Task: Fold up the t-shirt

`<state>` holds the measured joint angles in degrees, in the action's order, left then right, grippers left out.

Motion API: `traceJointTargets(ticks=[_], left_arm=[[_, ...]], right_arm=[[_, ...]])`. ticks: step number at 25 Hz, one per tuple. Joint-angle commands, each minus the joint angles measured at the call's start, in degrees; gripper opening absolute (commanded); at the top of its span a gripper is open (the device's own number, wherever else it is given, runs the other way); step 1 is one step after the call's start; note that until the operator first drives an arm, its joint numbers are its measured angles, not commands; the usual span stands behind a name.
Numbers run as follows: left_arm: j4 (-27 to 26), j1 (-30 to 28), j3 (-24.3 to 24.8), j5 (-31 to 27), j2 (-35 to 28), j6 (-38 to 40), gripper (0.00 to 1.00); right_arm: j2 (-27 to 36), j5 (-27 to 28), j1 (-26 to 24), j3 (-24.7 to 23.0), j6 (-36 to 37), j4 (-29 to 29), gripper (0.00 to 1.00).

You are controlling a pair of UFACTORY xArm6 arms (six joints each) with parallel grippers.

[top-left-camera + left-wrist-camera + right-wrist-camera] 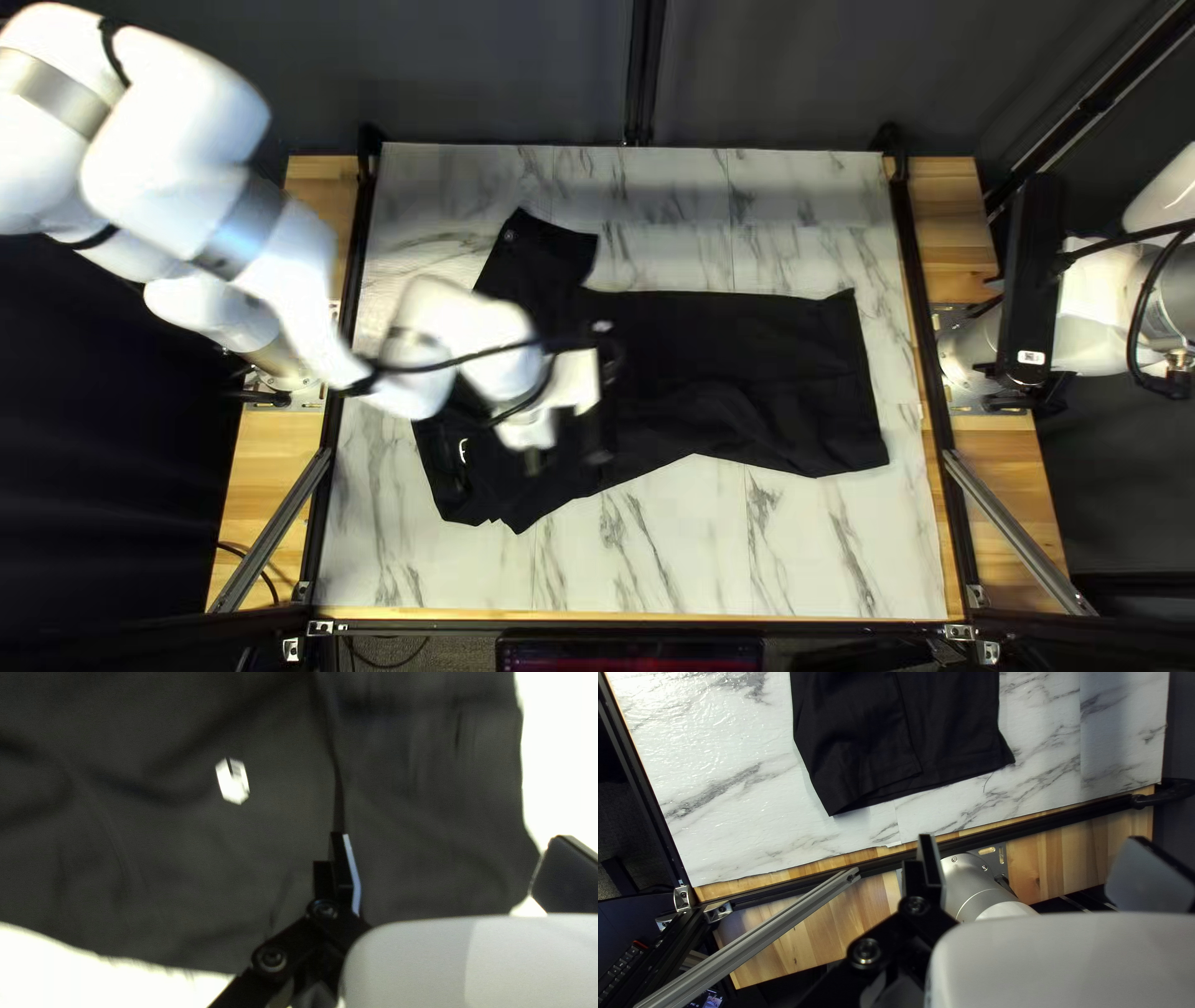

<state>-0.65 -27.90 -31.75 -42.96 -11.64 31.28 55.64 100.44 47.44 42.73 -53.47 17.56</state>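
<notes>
The black t-shirt (747, 373) lies across the table, a long body section toward the right and a wider, layered part at the left. Above that wider part hangs my left gripper (567, 461), which hides some of it. The left wrist view shows the left gripper (447, 839) with fingers wide apart over the dark cloth (187, 834), a white mark (233, 787) on it ahead. My right gripper's body (1096, 311) is off the right edge, over its arm's base. In the right wrist view the right gripper (1036, 843) stands open, the shirt's end (909, 740) ahead of it.
Marble-patterned tabletop (647, 560) surrounds the shirt. Black rails and wooden strips (984, 498) border it at both sides, with a metal strut (1021, 535) near the right edge. My left arm (249, 224) reaches across the table's left part.
</notes>
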Motion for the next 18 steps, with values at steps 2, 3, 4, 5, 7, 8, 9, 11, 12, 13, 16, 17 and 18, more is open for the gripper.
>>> traceJointTargets(ticks=[2,3,4,5,7,8,9,11,12,13,16,17,18], left_arm=[[0.48,-7.12,-2.84,-0.98,4.29,6.33,1.0],[0.73,-8.12,-3.38,-1.17,5.13,7.73,1.0],[1.06,-9.22,-3.79,-1.39,5.82,9.51,1.0],[1.22,-9.89,-3.9,-1.39,6.11,10.64,1.0],[1.69,-12.07,-4.08,-1.42,7.03,14.63,1.0],[1.75,-12.68,-4.0,-1.26,7.35,15.85,1.0],[1.64,-13.25,-3.76,-0.77,7.78,16.91,1.0],[1.1,-13.98,-3.35,0.55,8.85,18.17,1.0],[0.89,-14.1,-3.3,0.94,9.17,18.38,1.0],[0.49,-14.24,-3.25,1.49,9.72,18.64,1.0],[-0.42,-14.18,-2.54,3.01,10.29,18.95,0.96],[-0.77,-13.94,-1.91,3.83,10.36,18.82,0.89],[-1.11,-13.65,-1.31,4.65,10.4,18.65,0.77]], right_arm=[[0.0,0.0,0.0,0.0,0.0,0.0,1.0],[0.0,0.0,0.0,0.0,0.0,0.0,1.0],[0.0,0.0,0.0,0.0,0.0,0.0,1.0],[0.0,0.0,0.0,0.0,0.0,0.0,1.0],[0.0,0.0,0.0,0.0,0.0,0.0,1.0],[0.0,0.0,0.0,0.0,0.0,0.0,1.0],[0.0,0.0,0.0,0.0,0.0,0.0,1.0],[0.0,0.0,0.0,0.0,0.0,0.0,1.0],[0.0,0.0,0.0,0.0,0.0,0.0,1.0],[0.0,0.0,0.0,0.0,0.0,0.0,1.0],[0.0,0.0,0.0,0.0,0.0,0.0,1.0],[0.0,0.0,0.0,0.0,0.0,0.0,1.0],[0.0,0.0,0.0,0.0,0.0,0.0,1.0]])
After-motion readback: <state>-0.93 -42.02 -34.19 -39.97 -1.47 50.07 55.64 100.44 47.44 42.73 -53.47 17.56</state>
